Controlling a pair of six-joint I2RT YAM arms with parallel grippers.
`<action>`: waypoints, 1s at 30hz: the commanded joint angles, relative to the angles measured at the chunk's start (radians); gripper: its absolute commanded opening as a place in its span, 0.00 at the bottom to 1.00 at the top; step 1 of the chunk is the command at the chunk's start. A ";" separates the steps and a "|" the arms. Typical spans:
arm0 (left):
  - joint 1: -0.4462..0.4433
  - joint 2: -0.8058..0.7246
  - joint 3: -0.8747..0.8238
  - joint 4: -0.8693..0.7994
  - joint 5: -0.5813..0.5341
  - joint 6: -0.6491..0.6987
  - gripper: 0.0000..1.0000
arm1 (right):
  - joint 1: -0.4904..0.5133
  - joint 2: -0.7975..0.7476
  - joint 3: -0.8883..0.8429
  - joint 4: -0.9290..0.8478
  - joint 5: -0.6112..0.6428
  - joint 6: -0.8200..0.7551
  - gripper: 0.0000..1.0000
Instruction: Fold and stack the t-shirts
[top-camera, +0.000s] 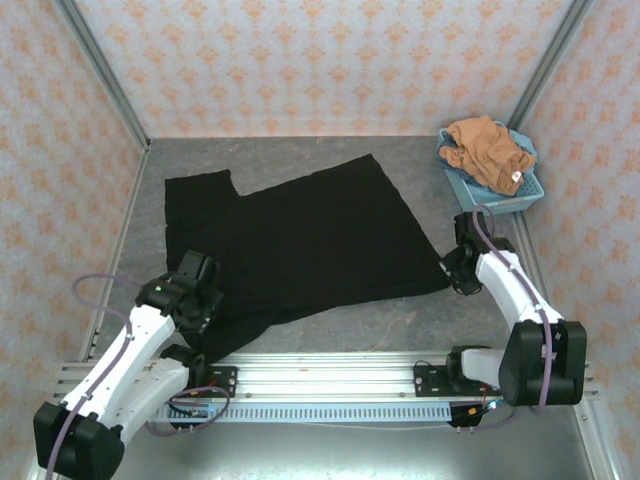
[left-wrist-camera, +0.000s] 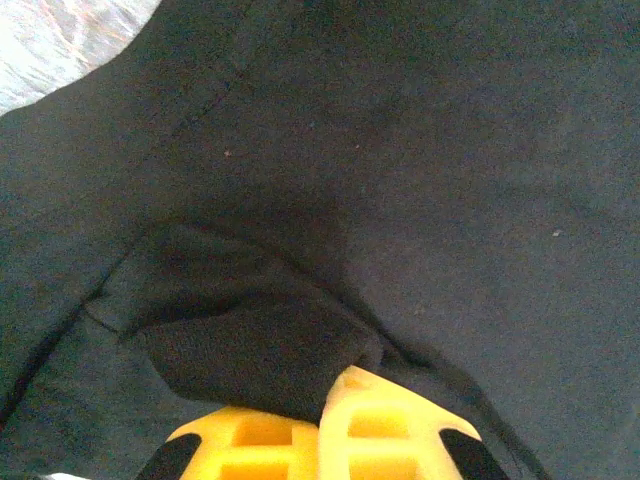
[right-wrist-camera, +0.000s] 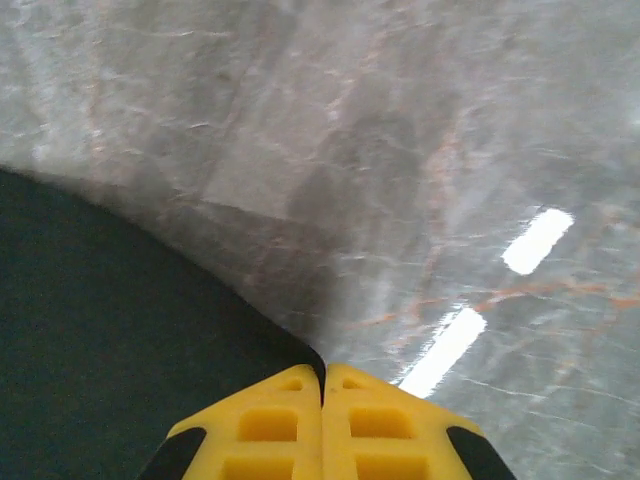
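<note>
Fingers first: the left fingers (left-wrist-camera: 390, 430) pinch a bunched fold of the black shirt (top-camera: 300, 240) at its near left corner, and the right fingers (right-wrist-camera: 270, 420), pressed together, appear to nip its near right corner at the very edge. The shirt lies spread on the table (top-camera: 400, 325). For a clean fold, both corners should rise evenly and travel straight toward the far hem. Farther off, the orange-brown shirt (top-camera: 485, 148) sits in the basket (top-camera: 500, 207)

Top camera looks down from behind the arms over the whole counter (top-camera: 400, 325); both wrist cameras face down, close on its black t-shirt (top-camera: 300, 240)
</note>
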 joint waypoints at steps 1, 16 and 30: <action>-0.014 0.072 0.029 0.055 0.001 -0.061 0.00 | 0.001 -0.015 -0.019 -0.088 0.095 0.035 0.00; 0.022 0.727 0.263 0.107 -0.079 -0.085 0.00 | 0.076 0.208 -0.009 0.070 -0.047 0.029 0.00; 0.215 1.290 0.916 0.051 -0.106 0.269 0.00 | 0.084 0.466 0.201 0.122 -0.103 0.071 0.00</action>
